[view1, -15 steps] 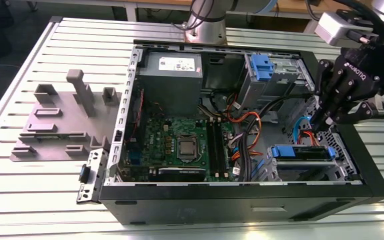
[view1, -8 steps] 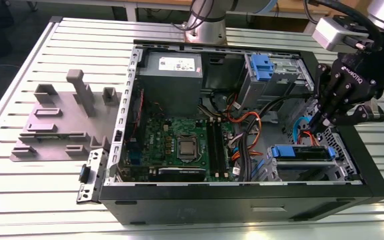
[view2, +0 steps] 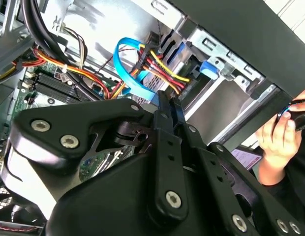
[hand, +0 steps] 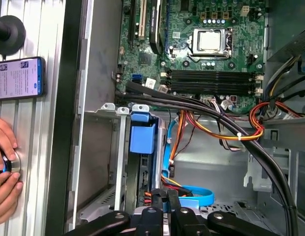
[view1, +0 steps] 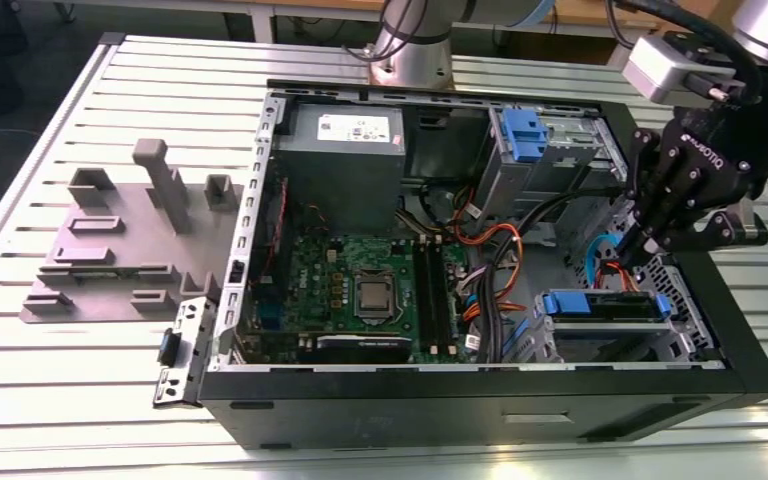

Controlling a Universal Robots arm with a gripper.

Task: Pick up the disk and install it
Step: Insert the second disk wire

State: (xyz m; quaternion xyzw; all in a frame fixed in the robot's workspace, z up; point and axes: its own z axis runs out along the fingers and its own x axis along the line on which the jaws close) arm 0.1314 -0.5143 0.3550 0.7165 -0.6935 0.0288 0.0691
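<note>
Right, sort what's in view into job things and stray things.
Job:
- gripper, reaching into the computer case
- disk, sitting in its bay near the fingertips

Lying about:
- grey stand on the table
- phone
- a person's hand

- You have the computer case (view1: 491, 400) on the worktop (view1: 37, 400), with the slotted stand (view1: 117, 240) beside it on the exterior view's left.
- The motherboard (view1: 357, 280) lies inside the case.
- To the motherboard's right in the exterior view, the disk (view1: 604, 305) sits in the drive cage (view1: 611, 340).
- The end effector (view1: 632, 260) is just above the disk.
- A phone (hand: 19, 77) lies on the worktop outside the case.
</note>
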